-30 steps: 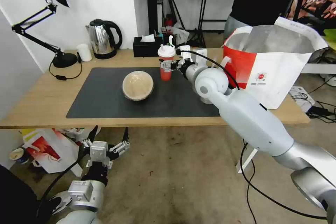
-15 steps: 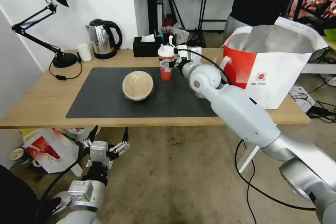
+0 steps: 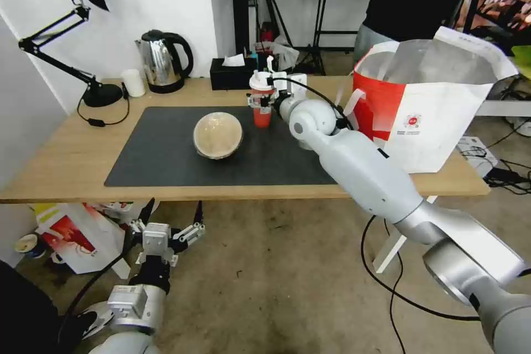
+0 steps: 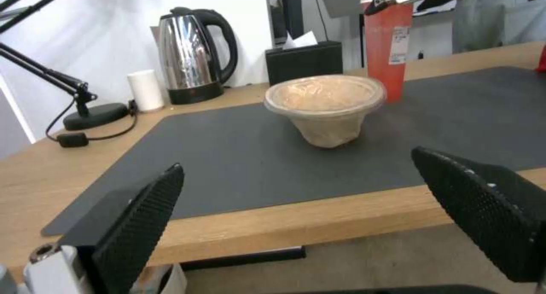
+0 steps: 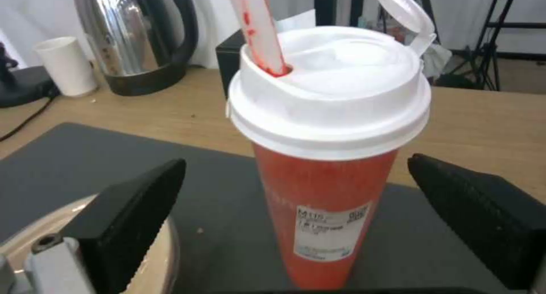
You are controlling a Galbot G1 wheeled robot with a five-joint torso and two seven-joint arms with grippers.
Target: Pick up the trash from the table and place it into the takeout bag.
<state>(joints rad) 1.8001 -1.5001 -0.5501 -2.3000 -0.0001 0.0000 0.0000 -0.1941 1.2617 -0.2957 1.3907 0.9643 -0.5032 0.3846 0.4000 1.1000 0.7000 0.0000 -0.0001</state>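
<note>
A tall red cup (image 3: 261, 104) with a white lid and straw stands at the back edge of the dark grey mat (image 3: 166, 163) on the table (image 3: 61, 163). My right gripper (image 3: 259, 100) is open around it. In the right wrist view, the cup (image 5: 327, 196) stands between the two black fingers (image 5: 131, 208), with gaps on both sides. A round tan lidded bowl (image 3: 217, 134) sits mid-mat, left of the cup. The takeout bag (image 3: 437, 105) stands open at the table's right end. My left gripper (image 3: 168, 229) is open just in front of the table's front edge, facing the bowl (image 4: 325, 108).
A black desk lamp (image 3: 83, 38), a steel kettle (image 3: 163, 61), a small white cup (image 3: 133, 83) and a black tissue box (image 3: 232, 73) line the back of the table. A person stands behind the bag. A red-and-white bag (image 3: 77, 235) lies on the floor.
My right arm has reached further left and forward, bringing its open gripper from beside the cup to around it. The left arm, bowl and bag have not moved.
</note>
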